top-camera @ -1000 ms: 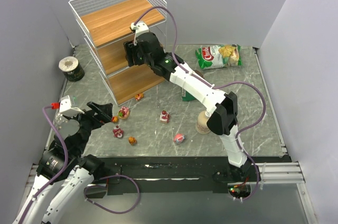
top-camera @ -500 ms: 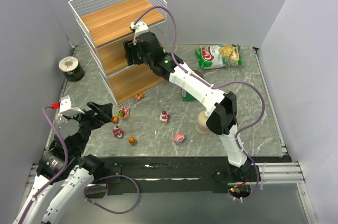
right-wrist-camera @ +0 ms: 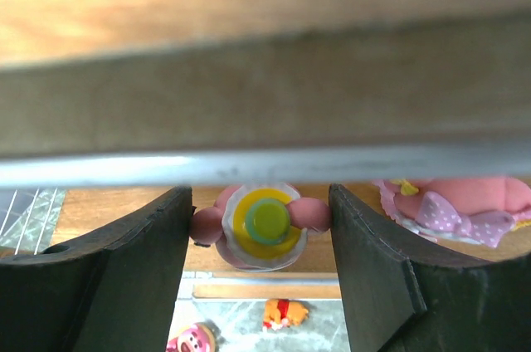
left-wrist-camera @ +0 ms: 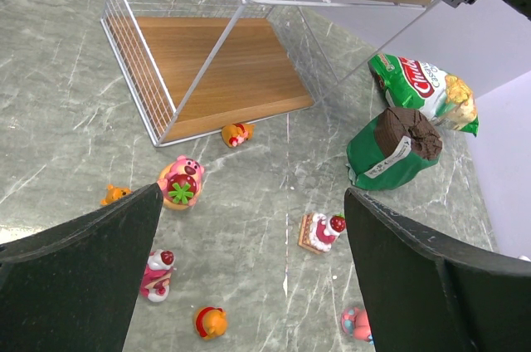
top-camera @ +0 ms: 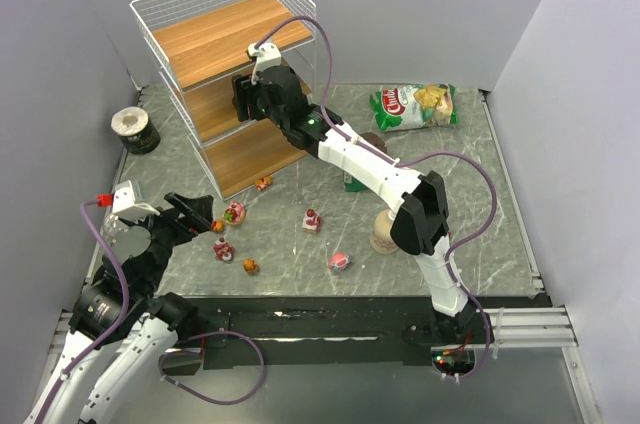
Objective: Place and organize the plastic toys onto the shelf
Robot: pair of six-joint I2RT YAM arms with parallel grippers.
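With right end effector [right-wrist-camera: 261,202] clamped on round pink plastic figurine [right-wrist-camera: 262,226], settle onto white wire shelf's [top-camera: 215,36] middle tier before releasing.

Bright, even light; blurred wrist foreground.

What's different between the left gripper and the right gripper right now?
The left gripper is open and empty; the right gripper is closed on a pink toy. The left hangs above the table; the right reaches into the middle tier of the shelf. Both have black fingers.
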